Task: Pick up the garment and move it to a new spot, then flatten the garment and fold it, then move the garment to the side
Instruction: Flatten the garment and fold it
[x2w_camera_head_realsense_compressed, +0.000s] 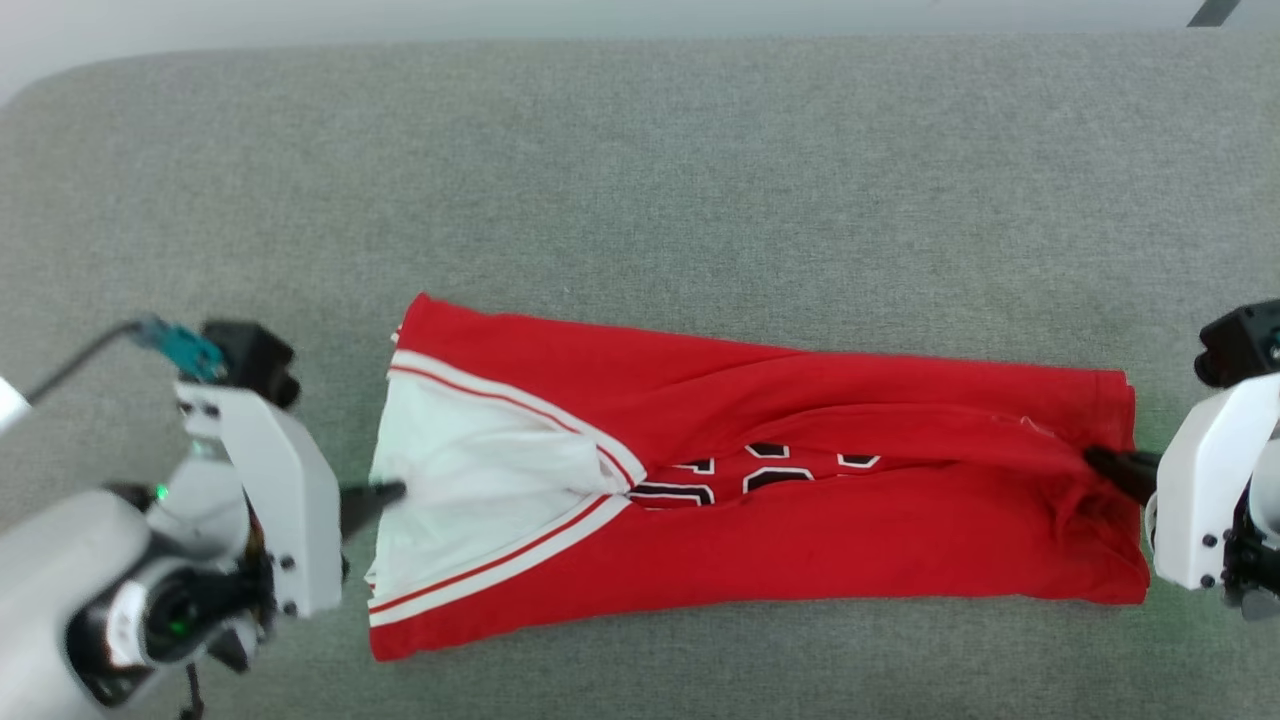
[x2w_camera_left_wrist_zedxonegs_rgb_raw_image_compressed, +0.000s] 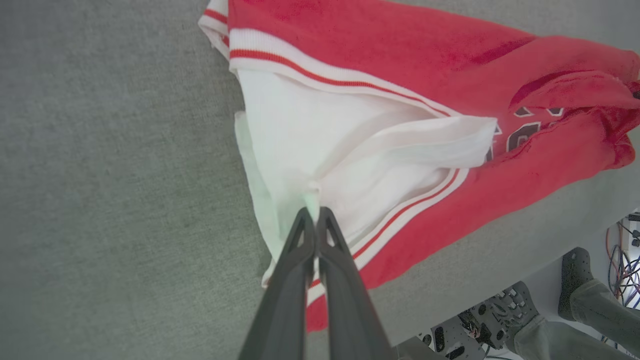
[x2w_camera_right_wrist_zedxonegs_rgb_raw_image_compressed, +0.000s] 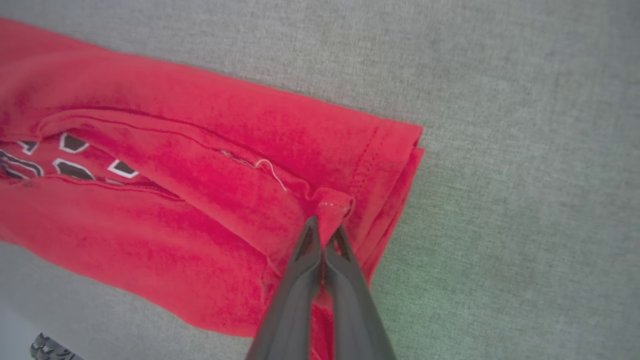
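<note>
The shirt (x2w_camera_head_realsense_compressed: 800, 500) lies flat, stretched left to right across the middle of the grey table (x2w_camera_head_realsense_compressed: 640, 180). Its near and far long edges are turned in toward the centre, so the chest print shows through a narrow gap. The left jaws are closed on white sleeve cloth at its left end, and the right jaws pinch the red hem at its right end. Moving and flattening look done and folding is partway. Bringing the ends together and setting it aside appear to remain.
</note>
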